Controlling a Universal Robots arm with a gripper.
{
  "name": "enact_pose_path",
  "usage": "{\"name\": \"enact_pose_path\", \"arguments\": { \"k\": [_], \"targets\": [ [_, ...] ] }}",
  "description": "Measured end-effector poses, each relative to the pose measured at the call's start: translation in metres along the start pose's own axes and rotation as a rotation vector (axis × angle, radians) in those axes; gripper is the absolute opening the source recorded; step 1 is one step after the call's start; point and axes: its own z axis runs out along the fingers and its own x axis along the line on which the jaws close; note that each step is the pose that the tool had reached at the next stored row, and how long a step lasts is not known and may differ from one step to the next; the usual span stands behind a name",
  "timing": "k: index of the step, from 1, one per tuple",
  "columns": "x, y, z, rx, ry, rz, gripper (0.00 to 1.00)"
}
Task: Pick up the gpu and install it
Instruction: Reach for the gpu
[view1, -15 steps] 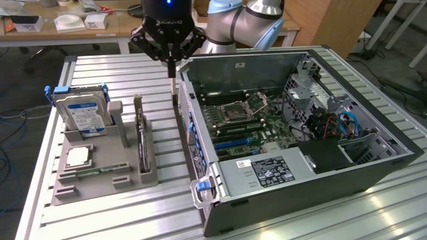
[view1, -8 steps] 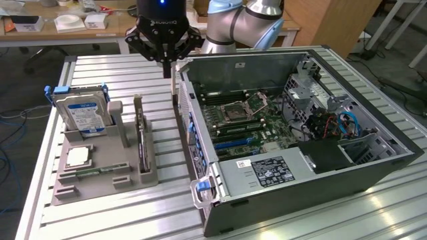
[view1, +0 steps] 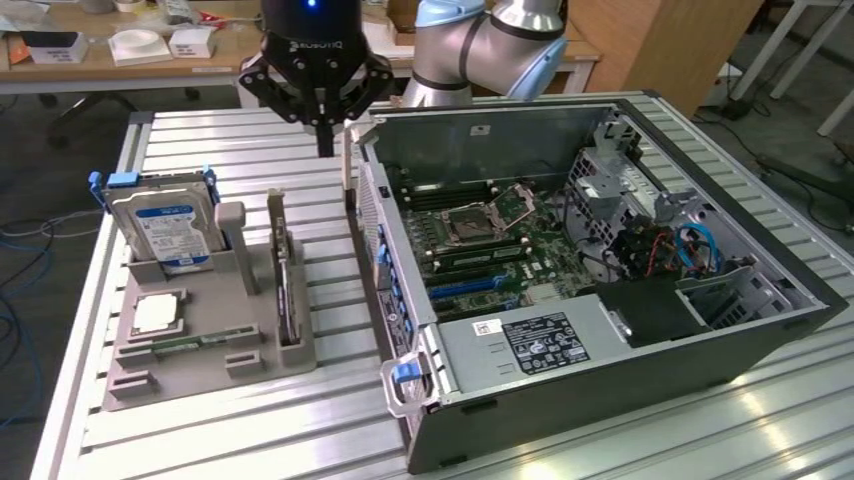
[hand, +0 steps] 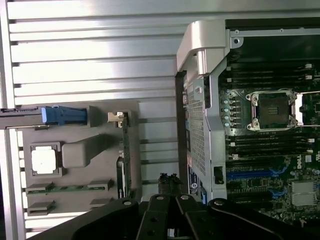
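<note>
The gpu (view1: 282, 268) stands on its long edge in a slot of the grey holder (view1: 200, 350), a thin dark card with a silvery bracket end. In the wrist view the gpu (hand: 125, 155) appears edge-on as a narrow green strip. My gripper (view1: 324, 148) hangs above the table behind the holder, between the gpu and the open computer case (view1: 587, 260). Its fingers are shut with nothing between them and stand well clear of the card. In the wrist view the gripper (hand: 170, 180) points at the gap between holder and case.
A silver blue-labelled hard drive (view1: 166, 228) stands upright at the holder's back, and a square CPU chip (view1: 158, 312) lies in front of it. The case's motherboard (view1: 481, 240) is exposed, with an open CPU socket (hand: 273, 110) and blue slots (hand: 250, 174). A cluttered desk (view1: 147, 45) lies behind the table.
</note>
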Motion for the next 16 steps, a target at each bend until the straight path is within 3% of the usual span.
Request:
{"name": "enact_pose_path", "arguments": {
  "k": [16],
  "targets": [
    [0.014, -0.0012, -0.0003, -0.0001, 0.0000, 0.000, 0.10]
  ]
}}
